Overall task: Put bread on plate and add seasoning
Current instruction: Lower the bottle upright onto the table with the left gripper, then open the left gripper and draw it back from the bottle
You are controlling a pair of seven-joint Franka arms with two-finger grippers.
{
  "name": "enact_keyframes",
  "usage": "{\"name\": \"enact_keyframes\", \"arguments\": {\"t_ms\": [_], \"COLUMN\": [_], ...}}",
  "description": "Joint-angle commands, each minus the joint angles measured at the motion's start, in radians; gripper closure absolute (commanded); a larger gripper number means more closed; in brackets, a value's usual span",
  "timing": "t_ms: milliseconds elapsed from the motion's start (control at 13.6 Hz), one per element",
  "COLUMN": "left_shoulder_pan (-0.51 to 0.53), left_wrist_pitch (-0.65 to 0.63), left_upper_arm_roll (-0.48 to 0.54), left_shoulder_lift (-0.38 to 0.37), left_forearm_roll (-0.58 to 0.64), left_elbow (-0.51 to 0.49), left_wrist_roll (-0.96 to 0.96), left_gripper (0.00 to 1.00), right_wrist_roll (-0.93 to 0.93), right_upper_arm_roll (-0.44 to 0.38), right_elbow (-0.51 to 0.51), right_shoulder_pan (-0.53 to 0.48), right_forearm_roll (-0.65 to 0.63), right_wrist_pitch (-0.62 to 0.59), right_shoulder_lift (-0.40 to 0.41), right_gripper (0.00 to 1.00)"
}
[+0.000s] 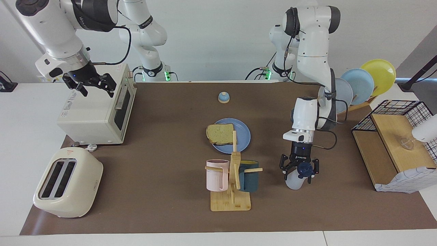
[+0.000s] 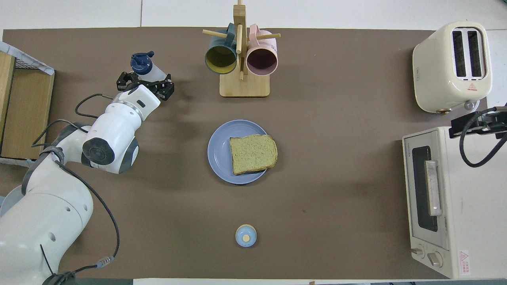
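We found the left end effector (image 1: 299,168) low over the tabletop (image 1: 164,171), its fingers spread wide about the neck of the seasoning (image 1: 295,179) and gripping nothing. The bottle stood between its fingers, toward the left arm's end of the tabletop, upright, its long axis running roughly up and down and its navy cap (image 2: 141,63) between the open fingers. That is the relation the next move turns on, in our judgement: the bottle stood within the spread of this end effector, so the left arm was by far the nearer one. The bread (image 2: 252,153) already lay on the plate (image 2: 220,156), one edge hanging over the rim, well apart from that end effector toward the middle of the tabletop. The right end effector (image 1: 91,84) hung open and empty over the oven (image 1: 95,112), waiting.

We counted one bread slice, one medium-blue plate, one seasoning bottle, one bell (image 1: 223,97), two mugs on one rack (image 1: 232,177), one toaster (image 1: 66,182), one oven, and three plates in the stand (image 1: 362,85)
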Motion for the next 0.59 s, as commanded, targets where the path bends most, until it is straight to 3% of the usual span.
{"name": "enact_keyframes", "arguments": {"t_ms": [0, 516], "left_shoulder_pan": [0.014, 0.006], "left_wrist_pitch": [-0.006, -0.006], "left_upper_arm_roll": [-0.012, -0.012], "left_shoulder_lift": [-0.073, -0.169], "left_forearm_roll": [0.018, 0.017], "left_elbow": [-0.071, -0.188], "left_wrist_roll": [-0.009, -0.009], "left_gripper": [0.0, 0.0], "right_wrist_roll": [-0.023, -0.023], "right_upper_arm_roll": [0.001, 0.001], "right_elbow": [-0.016, -0.016], "right_shoulder_pan": [-0.006, -0.006], "right_forearm_roll": [0.01, 0.008], "right_wrist_pitch": [0.004, 0.004], "right_shoulder_lift": [-0.016, -0.017], "right_gripper": [0.0, 0.0]}}
